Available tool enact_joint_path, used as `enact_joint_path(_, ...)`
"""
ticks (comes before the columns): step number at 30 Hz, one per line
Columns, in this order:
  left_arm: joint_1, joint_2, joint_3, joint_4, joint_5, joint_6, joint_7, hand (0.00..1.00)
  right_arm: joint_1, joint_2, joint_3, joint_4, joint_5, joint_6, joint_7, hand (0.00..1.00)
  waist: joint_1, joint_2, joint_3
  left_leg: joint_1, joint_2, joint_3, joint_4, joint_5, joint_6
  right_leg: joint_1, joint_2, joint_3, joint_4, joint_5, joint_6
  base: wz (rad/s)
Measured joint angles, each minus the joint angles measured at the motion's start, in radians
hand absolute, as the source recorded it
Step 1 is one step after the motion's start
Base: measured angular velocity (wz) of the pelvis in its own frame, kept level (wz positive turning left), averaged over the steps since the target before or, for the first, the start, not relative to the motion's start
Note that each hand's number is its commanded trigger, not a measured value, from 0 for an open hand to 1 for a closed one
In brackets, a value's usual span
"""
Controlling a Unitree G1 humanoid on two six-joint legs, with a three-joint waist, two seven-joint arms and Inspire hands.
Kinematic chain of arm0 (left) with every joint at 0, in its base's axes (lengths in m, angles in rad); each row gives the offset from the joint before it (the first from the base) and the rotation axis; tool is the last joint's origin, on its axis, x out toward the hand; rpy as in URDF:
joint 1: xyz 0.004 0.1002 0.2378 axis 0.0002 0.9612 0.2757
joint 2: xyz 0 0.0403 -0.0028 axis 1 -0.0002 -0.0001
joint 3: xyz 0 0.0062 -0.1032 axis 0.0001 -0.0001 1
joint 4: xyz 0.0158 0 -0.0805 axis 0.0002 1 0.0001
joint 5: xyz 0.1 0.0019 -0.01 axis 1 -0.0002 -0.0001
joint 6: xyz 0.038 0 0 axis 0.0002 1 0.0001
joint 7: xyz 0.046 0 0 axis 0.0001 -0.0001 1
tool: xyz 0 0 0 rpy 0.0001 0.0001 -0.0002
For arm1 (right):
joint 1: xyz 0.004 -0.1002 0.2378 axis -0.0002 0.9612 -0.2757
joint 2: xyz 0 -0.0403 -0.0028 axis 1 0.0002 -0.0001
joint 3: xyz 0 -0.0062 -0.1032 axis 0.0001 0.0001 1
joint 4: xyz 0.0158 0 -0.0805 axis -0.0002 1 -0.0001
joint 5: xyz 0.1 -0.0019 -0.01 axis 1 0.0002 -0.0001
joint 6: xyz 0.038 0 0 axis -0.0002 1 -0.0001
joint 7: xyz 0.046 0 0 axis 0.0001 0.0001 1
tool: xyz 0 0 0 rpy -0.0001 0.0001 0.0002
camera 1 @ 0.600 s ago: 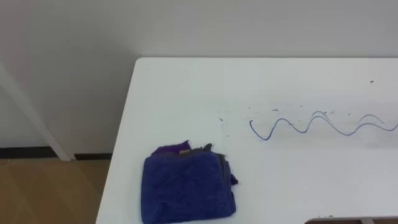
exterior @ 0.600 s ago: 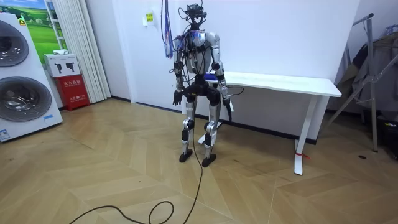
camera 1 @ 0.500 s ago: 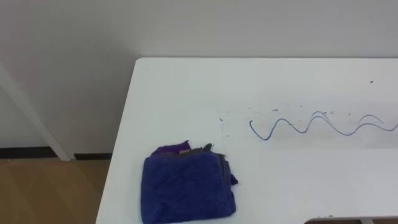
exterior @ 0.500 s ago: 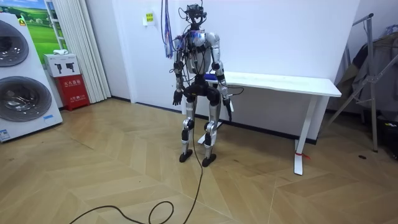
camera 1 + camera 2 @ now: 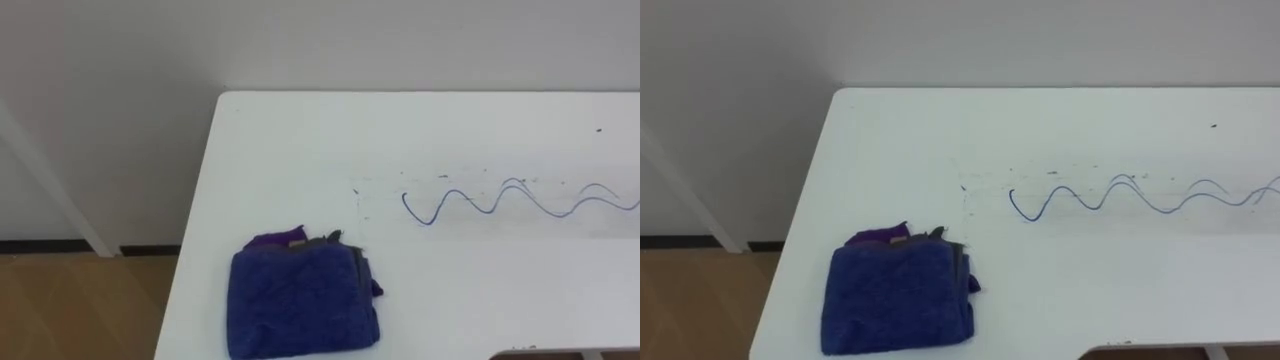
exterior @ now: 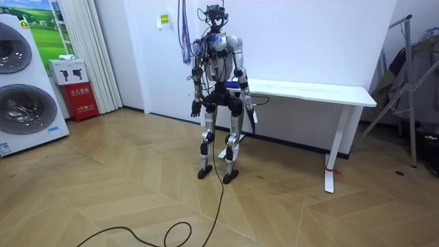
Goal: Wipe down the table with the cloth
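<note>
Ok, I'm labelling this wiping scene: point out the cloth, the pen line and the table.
cloth [image 5: 303, 303], left eye view, middle of its top.
pen line [image 5: 426, 224], left eye view, bottom of its first dip.
table [image 5: 290, 150], left eye view, bare top by far corner.

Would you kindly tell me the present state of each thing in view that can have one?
Blue terry cloth: folded, lying untouched near the table's front left corner.
White rectangular table: unwiped, a blue wavy line drawn across it.
Left hand: hanging at the robot's side, away from the cloth.
Right hand: lowered by the table's edge, away from the cloth.
</note>
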Motion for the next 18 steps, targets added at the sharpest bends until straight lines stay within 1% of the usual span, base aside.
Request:
enact_joint_path(2,0.003,-0.002,0.015,0.007,0.000,0.004,-0.002,0.00,0.000,0.003,-0.014,0.028,0.050,0.001,-0.009,0.00,-0.001,0.002,-0.0003,-0.006,0.000,0.000,0.000,0.000,0.000,-0.006,0.000,-0.001,0.000,0.000,0.000,0.00)
enact_joint_path(3,0.005,-0.004,0.029,0.007,-0.003,0.012,-0.002,0.00,0.000,0.005,-0.038,0.040,0.104,0.011,-0.018,0.00,0.000,0.004,-0.0003,-0.008,0.000,-0.001,0.000,0.000,0.000,-0.009,0.000,-0.001,0.000,0.000,0.000,0.00)
enact_joint_path(4,0.008,-0.007,0.043,0.007,-0.002,0.021,-0.003,0.00,0.005,0.007,-0.070,0.064,0.175,0.014,-0.034,0.00,-0.001,0.008,-0.0024,-0.008,0.000,0.000,0.000,0.000,0.000,-0.009,-0.001,0.000,-0.001,0.000,0.000,0.00)
enact_joint_path(6,0.009,-0.010,0.060,0.004,0.000,0.029,-0.016,0.00,0.018,0.008,-0.126,0.076,0.270,0.019,-0.068,0.00,-0.004,0.011,-0.0013,-0.006,0.000,-0.001,0.000,0.000,0.000,-0.010,-0.001,0.000,-0.001,0.000,0.000,0.00)
enact_joint_path(7,0.015,-0.010,0.061,-0.011,0.000,0.037,-0.019,0.00,0.030,0.009,-0.167,0.077,0.331,0.019,-0.096,0.00,-0.014,0.014,-0.0004,-0.006,0.000,-0.003,0.000,0.000,0.000,-0.008,0.000,-0.001,-0.001,0.000,0.000,0.00)
enact_joint_path(8,0.019,-0.010,0.062,-0.021,0.000,0.038,-0.019,0.00,0.033,0.009,-0.192,0.077,0.357,0.019,-0.111,0.00,-0.022,0.015,-0.0002,-0.006,0.000,-0.003,0.000,0.000,0.000,-0.008,0.000,-0.001,-0.002,0.000,0.000,0.00)
enact_joint_path(10,0.034,-0.010,0.074,-0.058,0.000,0.039,-0.019,0.00,0.045,0.009,-0.324,0.071,0.459,0.012,-0.174,0.00,-0.059,0.020,0.0003,-0.006,0.000,-0.001,0.000,0.000,0.000,-0.007,0.001,0.003,-0.001,0.000,0.000,-0.02)
enact_joint_path(11,0.036,-0.010,0.081,-0.069,0.000,0.039,-0.019,0.00,0.049,0.009,-0.353,0.066,0.482,0.010,-0.190,0.00,-0.069,0.021,0.0005,-0.005,0.000,-0.001,0.000,0.000,0.000,-0.007,0.001,0.005,-0.001,0.000,0.000,-0.06)
enact_joint_path(12,0.035,-0.009,0.095,-0.081,-0.001,0.036,-0.018,0.00,0.059,0.009,-0.409,0.054,0.536,0.008,-0.224,0.00,-0.085,0.021,0.0009,-0.004,0.001,0.000,-0.001,0.000,0.000,-0.007,0.002,0.016,-0.001,0.000,0.000,-0.13)
enact_joint_path(13,0.035,-0.007,0.111,-0.081,-0.009,0.032,-0.017,0.00,0.060,0.008,-0.465,0.043,0.589,0.007,-0.256,0.00,-0.089,0.021,0.0012,0.003,0.001,0.005,-0.002,0.000,0.000,-0.007,0.003,0.027,0.001,0.000,0.000,-0.21)
enact_joint_path(14,0.032,-0.007,0.123,-0.081,-0.011,0.030,-0.017,0.00,0.062,0.007,-0.495,0.041,0.607,0.007,-0.273,0.00,-0.090,0.021,0.0016,0.008,0.002,0.009,-0.004,0.000,0.000,-0.007,0.004,0.031,-0.001,0.000,-0.001,-0.28)
enact_joint_path(15,0.029,-0.004,0.142,-0.081,-0.013,0.022,-0.017,0.00,0.064,0.005,-0.544,0.031,0.634,0.007,-0.314,0.00,-0.098,0.019,0.0008,0.011,0.002,0.016,-0.004,0.000,0.000,-0.007,0.005,0.042,0.000,-0.001,-0.001,-0.26)
enact_joint_path(16,0.028,0.003,0.149,-0.083,-0.013,0.011,-0.016,0.00,0.064,0.002,-0.581,0.007,0.658,0.006,-0.355,0.00,-0.103,0.014,0.0006,0.010,0.002,0.027,-0.004,0.000,0.000,-0.013,0.005,0.049,0.004,-0.001,-0.001,-0.22)
enact_joint_path(17,0.020,0.007,0.153,-0.086,-0.013,0.005,-0.016,0.00,0.064,0.000,-0.598,-0.014,0.667,0.006,-0.375,0.00,-0.103,0.009,-0.0006,0.009,0.001,0.031,-0.005,0.000,0.000,-0.019,0.005,0.049,0.010,-0.001,0.000,-0.21)
enact_joint_path(18,0.019,0.015,0.166,-0.088,-0.016,-0.007,-0.016,0.00,0.061,-0.008,-0.623,-0.061,0.673,0.002,-0.410,0.00,-0.105,0.006,0.0001,0.007,0.000,0.034,-0.008,0.000,0.000,-0.030,0.004,0.052,0.019,-0.001,0.001,-0.20)
